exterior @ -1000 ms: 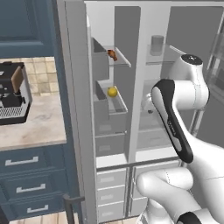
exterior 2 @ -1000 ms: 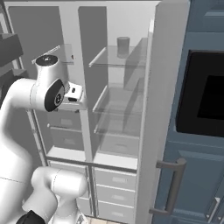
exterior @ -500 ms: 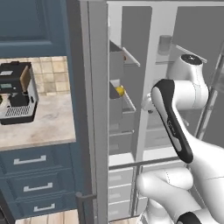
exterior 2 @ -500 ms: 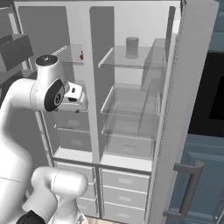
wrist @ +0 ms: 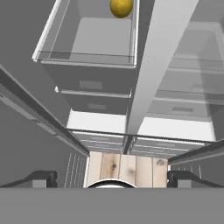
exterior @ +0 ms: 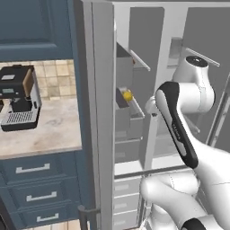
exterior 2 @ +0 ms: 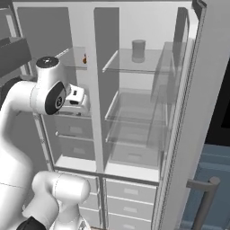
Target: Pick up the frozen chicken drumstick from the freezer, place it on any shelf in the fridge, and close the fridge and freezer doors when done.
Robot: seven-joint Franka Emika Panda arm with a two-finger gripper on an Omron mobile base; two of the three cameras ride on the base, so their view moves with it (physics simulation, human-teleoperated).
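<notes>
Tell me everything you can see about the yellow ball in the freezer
The yellow ball is small, round and smooth, plain yellow with no markings, matte like a fruit or plastic toy. It sits on a glass-fronted shelf in the narrower compartment, near the shelf's right side by the centre divider. In the left base view it shows at the shelf's edge. Nothing else touches it; the open pincer is well short of it.

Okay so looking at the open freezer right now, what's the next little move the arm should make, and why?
Probably raise the open gripper toward the freezer's upper shelf. The hand view looks down at the drawers and the yellow ball, while the frozen chicken drumstick sits higher, on the top glass shelf. Nothing is held, so it needs to climb before reaching in.
</notes>
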